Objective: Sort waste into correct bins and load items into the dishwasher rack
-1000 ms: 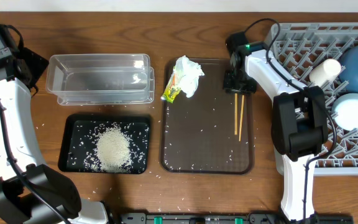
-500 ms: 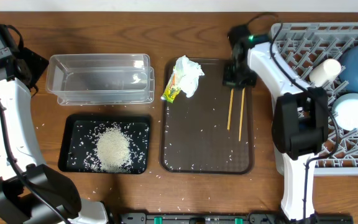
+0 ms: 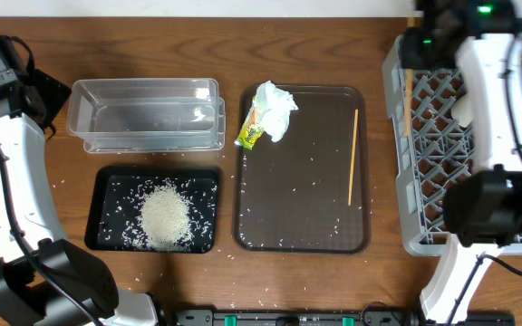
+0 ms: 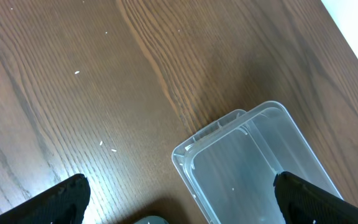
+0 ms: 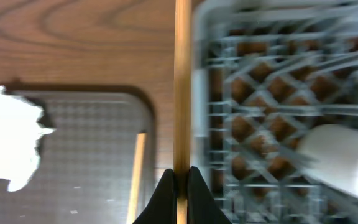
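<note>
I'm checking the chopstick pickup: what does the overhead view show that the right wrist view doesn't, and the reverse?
Overhead only: the clear tub and the black tray holding rice. Right wrist only: a close look at the right hand shut on a chopstick; overhead blurs that grip. Both: the brown tray, the tissue, the second chopstick lying on that tray, and the rack.

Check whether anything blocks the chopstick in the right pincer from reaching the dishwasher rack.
Nothing visible does. The right pincer, shut on the chopstick, is at the left edge of the dishwasher rack; the lattice beside it is bare, and the white cup lies further right.
</note>
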You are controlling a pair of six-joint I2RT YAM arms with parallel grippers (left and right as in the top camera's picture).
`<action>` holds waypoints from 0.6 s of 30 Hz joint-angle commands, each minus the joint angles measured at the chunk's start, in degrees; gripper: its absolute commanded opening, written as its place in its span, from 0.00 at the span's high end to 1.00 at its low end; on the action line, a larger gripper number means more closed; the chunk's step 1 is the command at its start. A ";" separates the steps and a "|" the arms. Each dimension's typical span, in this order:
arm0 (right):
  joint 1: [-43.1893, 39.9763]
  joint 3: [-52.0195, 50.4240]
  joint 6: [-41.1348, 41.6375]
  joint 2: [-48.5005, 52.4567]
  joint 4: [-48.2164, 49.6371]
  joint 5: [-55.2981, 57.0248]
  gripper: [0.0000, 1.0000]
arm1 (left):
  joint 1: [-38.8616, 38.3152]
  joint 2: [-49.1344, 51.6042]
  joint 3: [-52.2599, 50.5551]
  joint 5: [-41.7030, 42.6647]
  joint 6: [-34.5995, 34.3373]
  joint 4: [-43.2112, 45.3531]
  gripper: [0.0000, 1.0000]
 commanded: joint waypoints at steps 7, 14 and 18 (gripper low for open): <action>-4.24 -1.33 -7.17 0.50 1.95 -0.13 0.99 | 0.04 -0.76 -0.02 -0.26 -0.28 -0.17 0.02; -4.24 -8.83 -7.69 0.52 8.04 -0.20 0.99 | 0.04 -0.76 -0.02 -0.26 -0.28 -0.17 0.02; -4.11 -13.99 -7.65 0.52 12.26 -0.57 0.99 | 0.04 -0.76 -0.02 -0.26 -0.28 -0.15 0.02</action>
